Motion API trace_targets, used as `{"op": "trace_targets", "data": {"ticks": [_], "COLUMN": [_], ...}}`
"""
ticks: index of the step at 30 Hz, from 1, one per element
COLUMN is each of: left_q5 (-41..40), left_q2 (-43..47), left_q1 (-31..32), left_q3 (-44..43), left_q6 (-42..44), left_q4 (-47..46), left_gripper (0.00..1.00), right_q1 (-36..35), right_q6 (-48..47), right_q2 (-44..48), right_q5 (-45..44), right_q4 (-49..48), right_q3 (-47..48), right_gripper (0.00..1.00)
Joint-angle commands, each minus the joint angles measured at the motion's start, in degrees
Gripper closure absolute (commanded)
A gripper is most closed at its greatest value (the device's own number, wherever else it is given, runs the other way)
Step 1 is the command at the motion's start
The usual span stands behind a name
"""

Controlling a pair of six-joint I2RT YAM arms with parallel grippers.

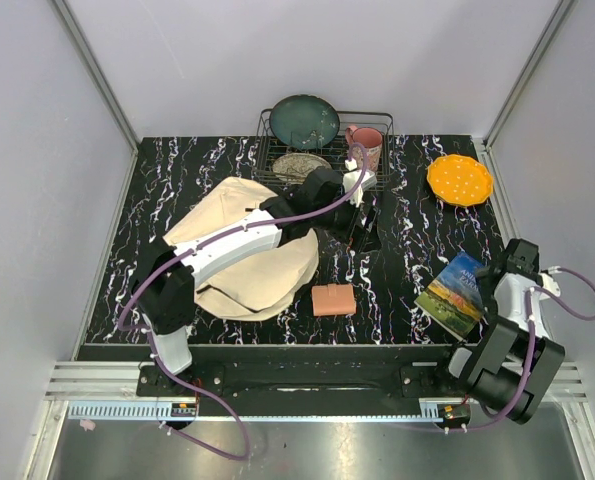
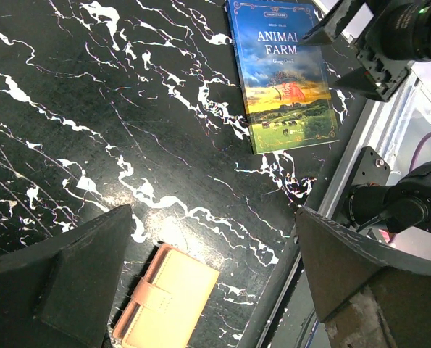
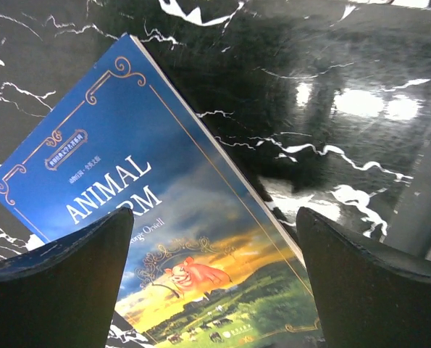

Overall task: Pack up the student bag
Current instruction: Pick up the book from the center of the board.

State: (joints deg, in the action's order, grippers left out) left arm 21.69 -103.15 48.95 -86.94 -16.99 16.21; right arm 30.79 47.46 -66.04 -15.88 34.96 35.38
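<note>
The student bag (image 1: 239,262), a cream canvas backpack, lies flat on the left half of the black marble table (image 1: 407,240). My left arm reaches across the bag. Its left gripper (image 1: 364,228) hangs open above the table just right of the bag, holding nothing. In the left wrist view the left gripper (image 2: 214,214) has a tan wallet (image 2: 168,301) below it and a blue book (image 2: 284,72) farther off. My right gripper (image 3: 215,214) stands open over that book (image 3: 164,239), empty. From above, the book (image 1: 455,292) lies at the near right and the wallet (image 1: 333,299) near the front edge.
A wire dish rack (image 1: 377,120) stands at the back with a dark green plate (image 1: 304,121), a speckled plate (image 1: 299,166) and a pink mug (image 1: 366,143). An orange plate (image 1: 459,179) lies at the back right. White walls enclose three sides of the table.
</note>
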Motion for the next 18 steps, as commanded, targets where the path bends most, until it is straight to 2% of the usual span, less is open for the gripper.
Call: {"op": "trace_targets", "data": {"ticks": [1, 3, 7, 13, 18], "left_q5": [1.6, 1.3, 0.8, 0.1, 0.2], "left_q2": [-0.1, -0.4, -0.4, -2.5, -7.1], "left_q1": [0.0, 0.1, 0.1, 0.1, -0.1], "left_q3": [-2.0, -2.5, -2.4, -3.9, -8.4], "left_q6": [-0.2, -0.3, -0.4, -0.2, -0.9], "left_q4": [-2.8, -2.3, -2.1, -2.3, -2.2], "left_gripper": [0.01, 0.01, 0.01, 0.01, 0.01], "right_q1": [0.2, 0.2, 0.4, 0.4, 0.4], "right_q6": [0.4, 1.8, 0.8, -5.4, -10.0], "right_q2": [0.3, 0.8, -0.3, -6.9, -12.0], "right_q5": [4.5, 4.5, 7.1, 18.6, 27.6], "right_q4": [-11.4, -13.6, -16.1, -19.7, -21.7], "right_q3": [-3.9, -7.2, -7.5, -5.2, -3.1], "right_gripper": [0.02, 0.02, 0.02, 0.1, 0.15]}}
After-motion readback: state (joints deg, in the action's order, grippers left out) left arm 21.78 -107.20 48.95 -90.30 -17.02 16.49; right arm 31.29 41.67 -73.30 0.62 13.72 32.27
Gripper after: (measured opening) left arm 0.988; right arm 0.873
